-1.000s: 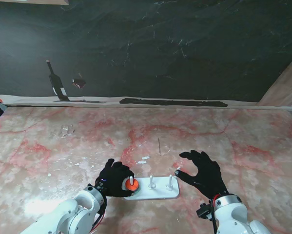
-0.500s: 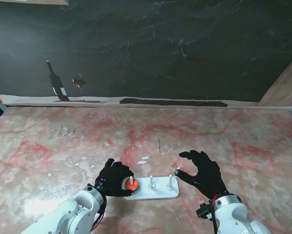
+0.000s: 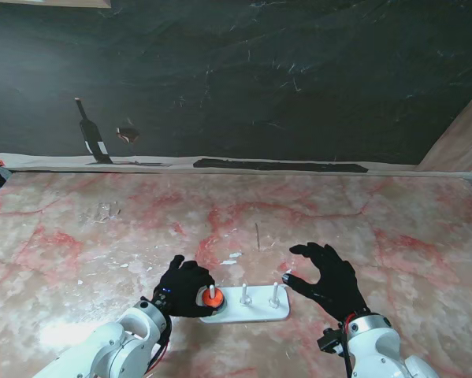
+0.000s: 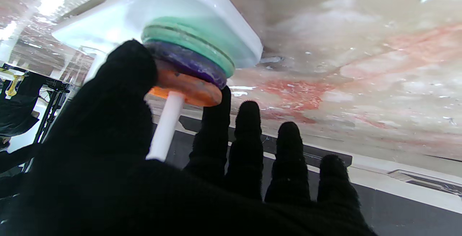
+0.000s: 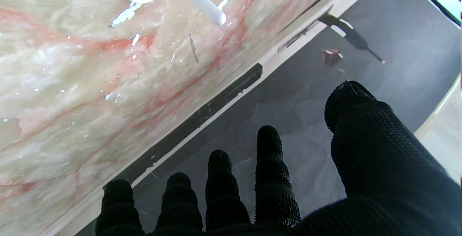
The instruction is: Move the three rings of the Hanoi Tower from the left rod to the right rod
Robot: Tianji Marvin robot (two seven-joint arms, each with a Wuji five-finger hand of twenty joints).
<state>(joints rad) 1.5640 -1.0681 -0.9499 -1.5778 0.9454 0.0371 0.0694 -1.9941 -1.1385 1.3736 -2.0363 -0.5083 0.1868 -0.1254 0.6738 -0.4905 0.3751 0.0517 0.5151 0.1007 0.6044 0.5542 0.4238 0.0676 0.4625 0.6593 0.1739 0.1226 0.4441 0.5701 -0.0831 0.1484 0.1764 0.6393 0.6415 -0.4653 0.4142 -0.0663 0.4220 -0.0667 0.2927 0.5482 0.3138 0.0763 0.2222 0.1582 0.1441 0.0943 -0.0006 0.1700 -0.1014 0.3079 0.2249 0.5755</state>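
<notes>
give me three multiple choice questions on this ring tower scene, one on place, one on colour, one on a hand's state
1. Which rod holds the rings?
A. left rod
B. middle rod
C. right rod

2. Which colour is the top ring?
A. green
B. purple
C. orange

3. What is the right hand doing?
A. holding a ring
B. open, holding nothing
C. pressing on the base

Answers:
1. A, since the stand view shows the stack on the left rod while the middle rod and right rod are bare.
2. C, since the left wrist view shows orange at the top, then purple, then green against the white base.
3. B, since its fingers are spread beside the base with nothing in them, while the left hand has its thumb and a finger at the orange ring.
</notes>
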